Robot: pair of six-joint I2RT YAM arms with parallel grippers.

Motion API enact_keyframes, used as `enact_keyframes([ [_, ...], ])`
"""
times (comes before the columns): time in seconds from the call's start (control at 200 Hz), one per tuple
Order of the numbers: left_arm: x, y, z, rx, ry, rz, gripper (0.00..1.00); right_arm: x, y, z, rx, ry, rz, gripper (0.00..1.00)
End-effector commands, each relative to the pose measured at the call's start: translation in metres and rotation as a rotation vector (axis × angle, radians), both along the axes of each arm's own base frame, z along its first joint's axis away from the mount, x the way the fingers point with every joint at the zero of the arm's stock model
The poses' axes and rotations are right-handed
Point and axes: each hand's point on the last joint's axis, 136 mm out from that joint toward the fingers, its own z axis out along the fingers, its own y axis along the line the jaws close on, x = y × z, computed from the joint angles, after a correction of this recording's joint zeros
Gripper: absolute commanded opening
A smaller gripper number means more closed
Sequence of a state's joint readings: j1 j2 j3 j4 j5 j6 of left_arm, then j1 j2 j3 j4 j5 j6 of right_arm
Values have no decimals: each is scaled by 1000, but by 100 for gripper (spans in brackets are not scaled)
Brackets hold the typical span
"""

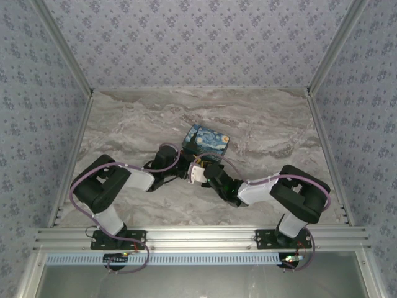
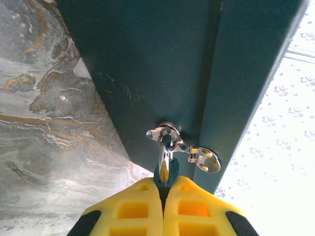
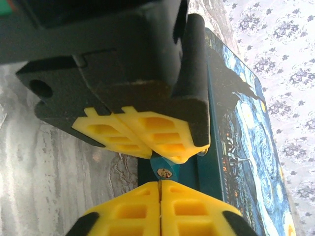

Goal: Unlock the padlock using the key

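The tiny blue padlock (image 2: 167,176) hangs by its silvery shackle (image 2: 165,150) from the metal hasp (image 2: 204,159) on the dark side of the painted box (image 1: 208,141). My left gripper (image 2: 164,191) is shut on the padlock's body. In the right wrist view the padlock (image 3: 165,167) shows its brass keyhole, pinched from above by the left fingers (image 3: 162,140). Just below it my right gripper (image 3: 160,189) is shut, and a thin sliver of the key (image 3: 160,182) shows between its tips, close under the keyhole. Both grippers meet at the box's near edge, left gripper (image 1: 185,168), right gripper (image 1: 200,174).
The blue-and-yellow swirly box lid (image 3: 246,147) lies just beyond the grippers. Marble tabletop (image 1: 136,124) spreads round the box, and patterned walls (image 1: 198,37) close in the back and sides. A metal rail (image 1: 198,236) runs along the near edge.
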State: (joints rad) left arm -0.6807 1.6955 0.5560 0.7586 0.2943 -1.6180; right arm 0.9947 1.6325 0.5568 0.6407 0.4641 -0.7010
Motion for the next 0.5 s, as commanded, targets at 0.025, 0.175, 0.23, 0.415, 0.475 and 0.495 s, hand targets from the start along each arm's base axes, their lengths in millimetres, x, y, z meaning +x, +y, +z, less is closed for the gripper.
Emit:
enact_keyframes([
  [0.025, 3, -6, 19, -39, -36, -11, 0, 11, 1, 12, 45, -28, -46, 0],
  [0.175, 3, -7, 18, -40, -34, -11, 0, 12, -1, 12, 62, -22, -74, 0],
  [0.23, 3, -7, 19, -43, -36, -10, 0, 14, -3, 13, 77, -20, -93, 0],
  [0.415, 4, -7, 19, -50, -38, -8, 0, 16, -9, 21, 216, 18, -198, 0],
  [0.475, 4, -8, 19, -53, -35, -7, 0, 15, -9, 20, 275, 49, -224, 0],
  [0.495, 4, -8, 19, -53, -36, -7, 0, 15, -9, 19, 292, 58, -233, 0],
])
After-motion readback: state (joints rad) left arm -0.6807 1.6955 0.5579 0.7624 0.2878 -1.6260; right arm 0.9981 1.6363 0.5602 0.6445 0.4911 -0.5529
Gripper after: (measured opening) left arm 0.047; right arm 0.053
